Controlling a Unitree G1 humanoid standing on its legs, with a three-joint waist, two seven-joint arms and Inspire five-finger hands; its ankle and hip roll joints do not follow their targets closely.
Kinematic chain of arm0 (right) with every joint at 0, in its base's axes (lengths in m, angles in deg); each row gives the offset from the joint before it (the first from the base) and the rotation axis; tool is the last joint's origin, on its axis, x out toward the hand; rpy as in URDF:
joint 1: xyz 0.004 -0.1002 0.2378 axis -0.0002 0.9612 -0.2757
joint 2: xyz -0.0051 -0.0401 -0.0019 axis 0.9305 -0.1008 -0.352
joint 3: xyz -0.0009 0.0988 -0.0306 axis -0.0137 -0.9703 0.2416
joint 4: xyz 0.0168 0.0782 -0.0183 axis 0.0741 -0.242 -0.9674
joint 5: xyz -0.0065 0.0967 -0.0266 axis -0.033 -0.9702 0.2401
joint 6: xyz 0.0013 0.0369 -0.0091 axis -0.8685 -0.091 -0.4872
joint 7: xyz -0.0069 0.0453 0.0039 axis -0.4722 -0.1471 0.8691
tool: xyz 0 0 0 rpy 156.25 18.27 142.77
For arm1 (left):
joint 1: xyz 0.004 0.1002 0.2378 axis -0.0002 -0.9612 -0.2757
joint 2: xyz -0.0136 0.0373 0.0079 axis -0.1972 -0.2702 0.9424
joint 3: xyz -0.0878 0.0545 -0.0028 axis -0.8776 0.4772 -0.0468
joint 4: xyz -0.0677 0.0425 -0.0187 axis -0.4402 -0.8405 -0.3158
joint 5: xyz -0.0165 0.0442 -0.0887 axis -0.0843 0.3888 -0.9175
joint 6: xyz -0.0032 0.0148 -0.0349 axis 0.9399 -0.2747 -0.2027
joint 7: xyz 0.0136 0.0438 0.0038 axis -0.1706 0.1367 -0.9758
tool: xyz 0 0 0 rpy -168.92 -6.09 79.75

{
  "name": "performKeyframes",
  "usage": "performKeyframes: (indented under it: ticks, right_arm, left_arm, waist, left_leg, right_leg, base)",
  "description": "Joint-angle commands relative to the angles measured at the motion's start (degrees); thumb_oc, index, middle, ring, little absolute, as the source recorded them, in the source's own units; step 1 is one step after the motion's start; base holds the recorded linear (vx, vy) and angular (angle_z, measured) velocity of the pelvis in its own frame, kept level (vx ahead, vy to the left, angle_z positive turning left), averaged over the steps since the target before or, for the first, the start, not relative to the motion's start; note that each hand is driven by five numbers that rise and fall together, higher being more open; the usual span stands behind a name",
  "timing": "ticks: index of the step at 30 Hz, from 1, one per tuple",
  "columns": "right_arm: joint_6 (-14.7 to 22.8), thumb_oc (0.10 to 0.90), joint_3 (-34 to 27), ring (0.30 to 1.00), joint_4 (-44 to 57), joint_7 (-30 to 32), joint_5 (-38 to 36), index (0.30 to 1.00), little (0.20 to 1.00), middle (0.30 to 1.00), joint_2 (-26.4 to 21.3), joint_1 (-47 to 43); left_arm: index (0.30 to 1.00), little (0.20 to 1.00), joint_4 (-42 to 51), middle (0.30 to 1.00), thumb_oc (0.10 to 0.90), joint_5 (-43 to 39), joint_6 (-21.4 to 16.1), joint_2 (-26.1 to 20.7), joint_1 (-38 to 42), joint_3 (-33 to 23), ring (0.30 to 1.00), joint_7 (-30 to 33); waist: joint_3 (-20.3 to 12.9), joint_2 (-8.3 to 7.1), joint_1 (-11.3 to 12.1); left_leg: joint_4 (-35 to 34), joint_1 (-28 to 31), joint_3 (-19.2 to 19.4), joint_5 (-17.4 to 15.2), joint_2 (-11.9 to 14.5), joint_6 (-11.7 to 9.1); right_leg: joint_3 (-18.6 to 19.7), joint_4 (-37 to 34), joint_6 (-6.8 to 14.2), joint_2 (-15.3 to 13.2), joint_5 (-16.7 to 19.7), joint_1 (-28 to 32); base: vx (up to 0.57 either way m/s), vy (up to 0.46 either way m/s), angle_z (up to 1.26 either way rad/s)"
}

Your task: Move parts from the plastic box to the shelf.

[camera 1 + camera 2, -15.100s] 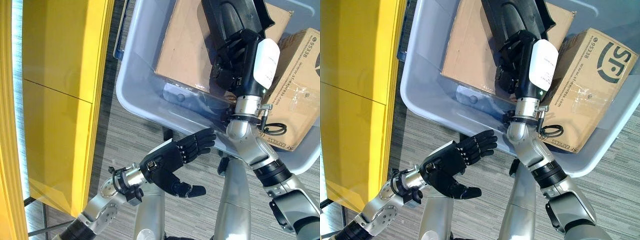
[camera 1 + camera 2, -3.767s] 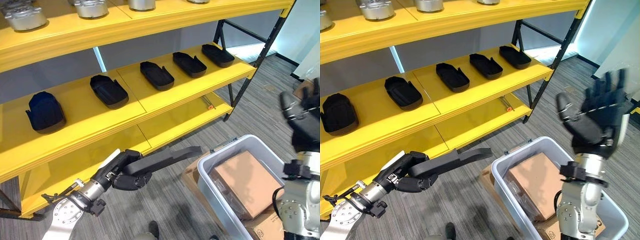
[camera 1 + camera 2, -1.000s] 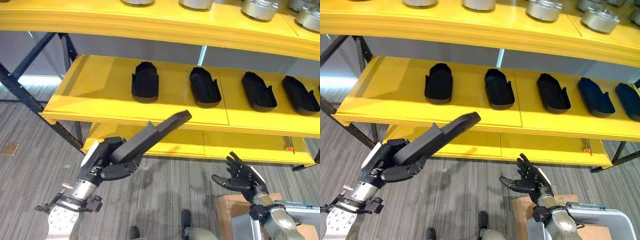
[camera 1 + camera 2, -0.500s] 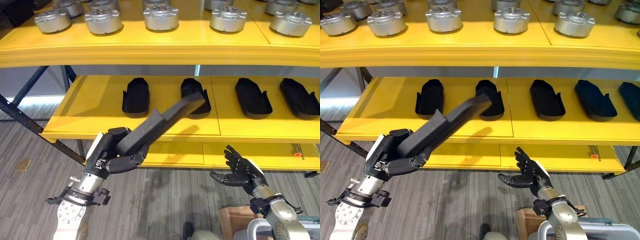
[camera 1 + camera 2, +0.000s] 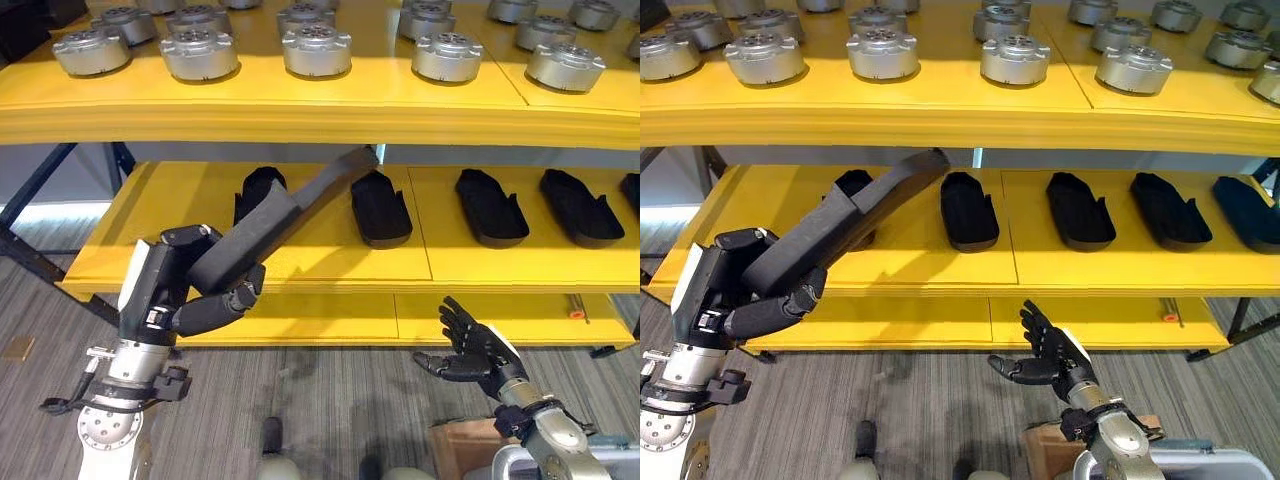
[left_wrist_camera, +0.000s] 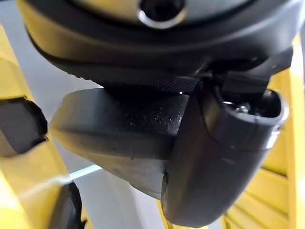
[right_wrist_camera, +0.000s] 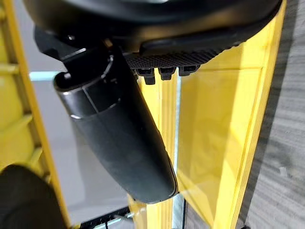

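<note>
Light was bright and even, falling from above. The top shelf (image 5: 300,100) cast a soft shadow along the back of the middle shelf (image 5: 890,260), and pale sheen lay on the metal discs (image 5: 200,55). Both wrist views were soft, their nearest dark surfaces out of focus.

right hand (image 7: 124,138) thumb juts out before the yellow shelf (image 7: 224,143)

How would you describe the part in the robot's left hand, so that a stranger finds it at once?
Find the yellow shelf with its row of black parts. Before its left end, the left hand grips a long black part. Unlike the others, it is off the shelf and slants upward.
</note>
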Motion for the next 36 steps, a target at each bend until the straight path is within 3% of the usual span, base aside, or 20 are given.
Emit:
performKeyframes:
  ticks: [1, 4, 7, 10, 13, 14, 17, 19, 22, 24, 25, 28, 32, 33, 36]
  right_arm:
    - [6.54, 0.900, -5.13, 1.000, 6.70, -6.25, -7.82, 1.000, 1.000, 1.000, -1.77, -3.91]
    - [6.26, 0.900, -7.55, 1.000, 7.99, -7.42, -8.61, 1.000, 1.000, 1.000, -2.03, -2.26]
    - [4.90, 0.900, -8.33, 1.000, 9.01, -8.18, -11.15, 1.000, 1.000, 1.000, -0.99, -1.66]
    - [4.77, 0.900, -7.56, 1.000, 9.83, -7.58, -9.72, 1.000, 1.000, 1.000, -0.26, -2.32]
    - [5.07, 0.900, -5.58, 1.000, 8.83, -7.86, -9.29, 1.000, 1.000, 1.000, 0.41, -5.11]
    - [4.57, 0.900, -3.79, 1.000, 7.67, -8.65, -9.30, 1.000, 1.000, 1.000, 0.87, -8.27]
    - [4.42, 0.900, -3.04, 1.000, 7.62, -8.08, -9.11, 1.000, 1.000, 1.000, 1.05, -9.18]
    - [4.95, 0.900, -2.93, 1.000, 7.29, -8.34, -8.63, 1.000, 1.000, 1.000, 1.25, -9.17]
    - [5.92, 0.900, -4.16, 1.000, 8.28, -9.10, -8.52, 1.000, 1.000, 1.000, 0.85, -6.60]
    - [5.84, 0.900, -4.53, 1.000, 8.86, -10.31, -8.70, 1.000, 1.000, 1.000, 0.55, -5.83]
    - [5.26, 0.900, -4.00, 1.000, 9.05, -11.43, -8.99, 1.000, 1.000, 1.000, 0.37, -6.40]
    - [4.83, 0.900, -3.50, 1.000, 9.25, -12.47, -10.24, 1.000, 1.000, 1.000, 0.07, -6.58]
    - [4.73, 0.900, -3.57, 1.000, 9.33, -12.78, -10.32, 1.000, 1.000, 1.000, 0.01, -6.48]
    - [4.50, 0.900, -1.65, 1.000, 10.38, -18.56, -11.49, 1.000, 1.000, 1.000, -1.84, -7.11]
    - [3.83, 0.900, -1.54, 1.000, 12.69, -21.09, -12.29, 1.000, 1.000, 1.000, -3.56, -6.57]
  left_arm:
    - [0.300, 0.300, 7.91, 0.300, 0.400, -6.61, -10.14, 0.60, 4.16, -8.50, 0.300, 5.94]
    - [0.300, 0.300, 6.88, 0.300, 0.400, -4.15, -10.82, 0.06, 5.07, -7.96, 0.300, 7.61]
    - [0.300, 0.300, 6.86, 0.300, 0.400, -3.54, -10.80, -1.11, 6.59, -7.62, 0.300, 7.41]
    - [0.300, 0.300, 6.79, 0.300, 0.400, -2.83, -11.10, -1.90, 7.72, -7.42, 0.300, 7.74]
    - [0.300, 0.300, 7.72, 0.300, 0.400, 2.01, -13.13, -2.92, 7.66, -7.95, 0.300, 12.47]
    - [0.300, 0.300, 7.95, 0.300, 0.400, 15.98, -12.27, -5.25, 6.18, -10.25, 0.300, 25.71]
    - [0.300, 0.300, 6.56, 0.300, 0.400, 18.52, -10.41, -6.92, 5.53, -10.80, 0.300, 27.91]
    - [0.300, 0.300, 5.44, 0.300, 0.400, 24.90, -9.35, -7.74, 5.60, -10.13, 0.300, 31.15]
    - [0.300, 0.300, 3.87, 0.300, 0.400, 29.07, -7.99, -8.58, 7.26, -7.20, 0.300, 32.25]
    - [0.300, 0.300, 3.30, 0.300, 0.400, 31.97, -5.19, -9.30, 7.88, -6.15, 0.300, 33.59]
    - [0.300, 0.300, 2.13, 0.300, 0.400, 35.53, -3.28, -11.06, 8.20, -5.02, 0.300, 37.09]
    - [0.300, 0.300, 1.37, 0.300, 0.400, 37.98, -2.57, -12.33, 9.68, -3.31, 0.300, 40.22]
    - [0.300, 0.300, 1.32, 0.300, 0.400, 37.78, -2.50, -12.38, 9.90, -3.11, 0.300, 40.44]
    - [0.300, 0.300, 2.15, 0.300, 0.400, 38.84, -1.06, -12.26, 11.34, -3.26, 0.300, 46.86]
    - [0.300, 0.300, 3.30, 0.300, 0.400, 38.36, -0.16, -11.12, 10.53, -5.15, 0.300, 47.62]
  waist:
    - [-2.25, -0.19, -0.87]
    - [-2.57, -0.53, -1.37]
    - [-2.87, -2.27, -0.57]
    - [-3.17, -3.42, 0.18]
    - [-2.99, -4.58, 2.25]
    - [-2.32, -5.15, 4.94]
    - [-2.46, -5.13, 5.67]
    - [-2.65, -5.22, 5.11]
    - [-2.95, -5.20, 2.21]
    - [-3.15, -5.64, 1.23]
    - [-2.93, -6.05, 0.68]
    - [-2.42, -6.35, -0.49]
    - [-2.46, -6.36, -0.64]
    - [-1.67, -7.74, 0.10]
    - [-2.00, -8.43, 0.75]
  left_leg:
    - [-2.02, 3.62, 3.49, 3.71, -1.08, -1.22]
    - [-1.46, 5.47, 4.41, 1.51, -2.78, -0.48]
    - [-0.07, 6.98, 4.47, -2.16, -6.29, 1.71]
    - [0.97, 6.67, 5.58, -3.68, -7.72, 3.11]
    - [2.06, 6.93, 9.50, -5.10, -8.11, 4.06]
    - [1.49, 8.65, 14.61, -5.91, -8.11, 4.46]
    - [0.61, 9.93, 15.27, -7.19, -8.72, 4.86]
    - [0.38, 9.93, 14.99, -7.65, -9.51, 5.76]
    - [0.97, 8.44, 11.46, -7.16, -10.60, 6.64]
    - [0.94, 8.10, 10.71, -7.18, -11.03, 6.46]
    - [1.23, 8.41, 10.79, -7.82, -10.89, 6.38]
    - [2.29, 8.21, 9.88, -8.46, -10.25, 6.48]
    - [2.57, 7.98, 9.70, -8.59, -10.19, 6.47]
    - [4.29, 6.68, 10.35, -8.83, -9.12, 5.80]
    - [4.09, 6.72, 9.79, -8.52, -8.86, 5.32]
  right_leg:
    - [-3.85, -1.70, 2.56, -1.26, -0.36, 2.27]
    - [-4.13, -1.22, 3.88, -2.62, 0.24, 2.00]
    - [-4.98, -2.00, 7.21, -6.40, 3.43, 1.14]
    - [-6.37, -2.81, 8.42, -8.06, 4.78, 1.06]
    - [-13.28, -1.82, 8.99, -8.87, 6.15, -0.44]
    - [-21.72, 0.21, 9.61, -10.17, 8.43, -0.74]
    - [-22.75, 1.22, 10.37, -10.20, 8.64, -0.15]
    - [-20.93, 2.28, 10.30, -9.78, 8.75, -0.81]
    - [-12.46, -0.84, 8.79, -6.67, 7.43, -2.52]
    - [-10.08, -5.11, 9.72, -7.33, 10.34, -3.14]
    - [-8.85, -6.99, 10.72, -8.17, 13.47, -4.06]
    - [-4.39, -7.33, 11.04, -7.04, 13.06, -4.65]
    - [-4.05, -7.26, 11.03, -6.89, 12.82, -4.74]
    - [-6.19, -6.76, 10.08, -5.79, 10.58, -4.50]
    - [-7.30, -7.18, 9.14, -4.84, 9.57, -3.41]
  base:
    - [0.16, 0.508, -0.22]
    - [0.17, 0.466, -0.21]
    - [0.13, 0.319, 0.02]
    - [0.07, 0.219, -0.02]
    - [-0.01, 0.214, -0.53]
    - [0.00, 0.218, -1.18]
    - [0.03, 0.129, -1.29]
    - [0.00, 0.094, -0.20]
    - [0.08, -0.026, 0.28]
    - [0.10, -0.161, 0.96]
    - [0.10, -0.259, 0.99]
    - [0.08, -0.186, 0.33]
    - [0.01, -0.098, 0.27]
    - [0.02, -0.387, -0.12]
    - [0.06, -0.223, -0.05]
